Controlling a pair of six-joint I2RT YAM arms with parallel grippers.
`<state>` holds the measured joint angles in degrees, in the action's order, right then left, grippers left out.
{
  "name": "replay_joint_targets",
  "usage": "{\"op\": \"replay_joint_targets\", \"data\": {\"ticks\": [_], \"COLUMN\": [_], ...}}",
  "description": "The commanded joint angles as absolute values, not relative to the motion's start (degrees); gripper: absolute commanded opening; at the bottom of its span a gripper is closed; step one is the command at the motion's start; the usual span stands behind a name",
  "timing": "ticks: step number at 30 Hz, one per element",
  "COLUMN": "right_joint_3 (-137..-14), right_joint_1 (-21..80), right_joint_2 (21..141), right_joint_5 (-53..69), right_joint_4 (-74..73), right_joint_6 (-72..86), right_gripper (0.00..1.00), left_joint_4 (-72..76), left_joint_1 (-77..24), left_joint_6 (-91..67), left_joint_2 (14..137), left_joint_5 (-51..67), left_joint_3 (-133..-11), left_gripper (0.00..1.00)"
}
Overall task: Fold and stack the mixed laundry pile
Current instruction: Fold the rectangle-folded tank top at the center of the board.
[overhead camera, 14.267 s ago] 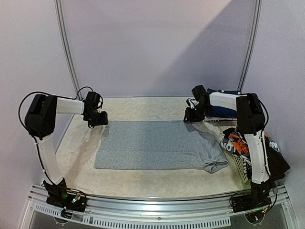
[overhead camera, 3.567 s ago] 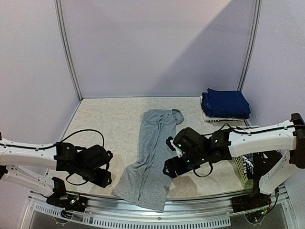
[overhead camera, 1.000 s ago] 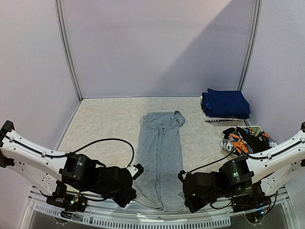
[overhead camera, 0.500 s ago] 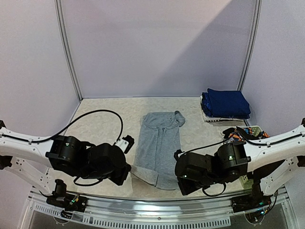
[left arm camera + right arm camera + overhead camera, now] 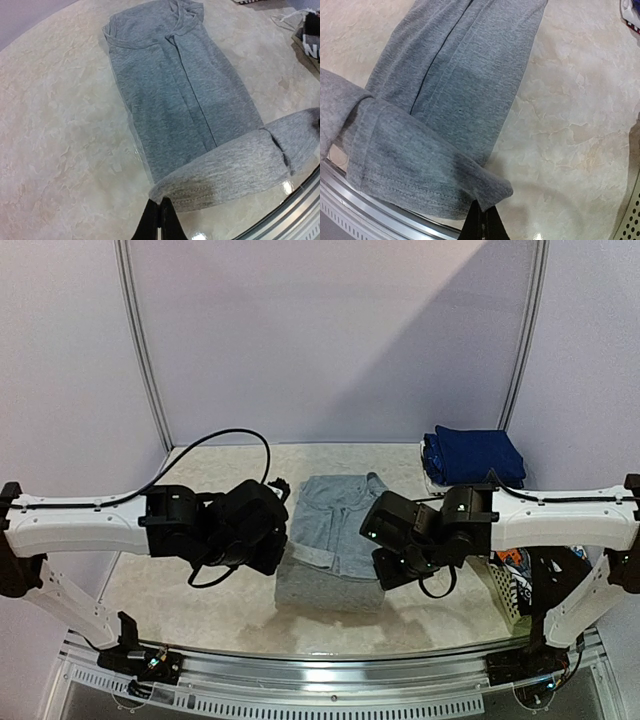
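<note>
A grey shirt [image 5: 333,525], folded into a long narrow strip, lies in the middle of a beige marbled bench [image 5: 190,500], with its collar end toward the far side. The near hem is lifted off the surface and curled back over the strip, so the cloth forms a soft roll across its width.

The left tool [image 5: 160,214] has its two fingers pressed together on the left corner of the raised hem, with the stitched edge right at the fingertips. The right tool [image 5: 482,216] is likewise clamped on the right corner of the hem. The fabric droops in a fold between the two tools. Both arms reach in from the sides and meet over the middle of the bench.

At the far right corner, well apart from the shirt, navy blue pieces [image 5: 476,454] sit folded in a neat stack. Nearer, at the right edge, stands a white lattice basket [image 5: 503,588], mostly hidden behind the right arm. At its right edge, the left wrist view catches black cloth [image 5: 311,40] bearing a white capital letter that looks like N. The rest of the word is cut off.
</note>
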<state>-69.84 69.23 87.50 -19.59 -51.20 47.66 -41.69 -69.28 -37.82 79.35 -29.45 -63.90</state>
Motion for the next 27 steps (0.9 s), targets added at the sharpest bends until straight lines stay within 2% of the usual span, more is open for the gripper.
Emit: {"op": "replay_joint_targets", "data": {"ticks": [1,15,27], "right_joint_3": [-73.0,-80.6,-86.2], "right_joint_1": [65.3,54.5,49.9], "right_joint_2": [91.7,103.4,111.0], "right_joint_5": [-19.2,-15.5,-12.9], "right_joint_4": [-52.3,-48.8,-48.0], "right_joint_6": [41.7,31.7,27.1], "right_gripper": [0.0,0.0,0.0], "left_joint_4": [-36.7,-34.8,-31.5], "left_joint_1": [-63.8,-53.6,-48.6], "left_joint_6": [-33.0,-26.9,-25.1], "left_joint_2": [84.3,97.4,103.1], "left_joint_5": [-25.1,-19.8,-15.6], "left_joint_3": [-65.9,-74.5,-75.9], "left_gripper": [0.0,0.0,0.0]}}
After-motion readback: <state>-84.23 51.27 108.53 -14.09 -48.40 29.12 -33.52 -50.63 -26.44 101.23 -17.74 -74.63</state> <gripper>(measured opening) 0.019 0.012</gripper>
